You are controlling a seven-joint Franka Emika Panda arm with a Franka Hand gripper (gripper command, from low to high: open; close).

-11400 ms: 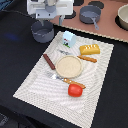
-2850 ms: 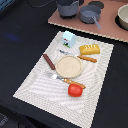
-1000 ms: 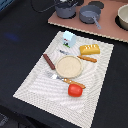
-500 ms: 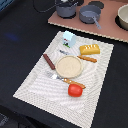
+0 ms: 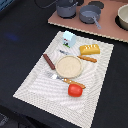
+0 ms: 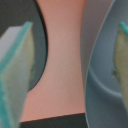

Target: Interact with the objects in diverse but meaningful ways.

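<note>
My gripper (image 6: 67,65) is open in the wrist view, with one teal-edged finger (image 6: 15,75) on each side and nothing between them. Behind the gap lie a pink surface and curved grey rims (image 6: 95,75). The exterior view does not show the gripper. There, a grey pot (image 5: 65,7) stands on the pink board. On the striped placemat (image 5: 35,85) lie a pale-blue carton (image 5: 68,39), a golden-yellow bread loaf (image 5: 89,49), a brown sausage stick (image 5: 48,61) and a red tomato (image 5: 75,90).
A round tan plate (image 5: 69,66) sits mid-mat with orange-handled cutlery (image 5: 72,82) beside it. A grey pan with a handle (image 5: 90,14) and a bowl (image 5: 123,17) stand on the pink board (image 5: 110,31). The table around is black.
The arm that hung over the grey pot in the earliest frame has left the exterior view. The grey pot has moved onto the pink board; nothing else on the mat or the board has moved.
</note>
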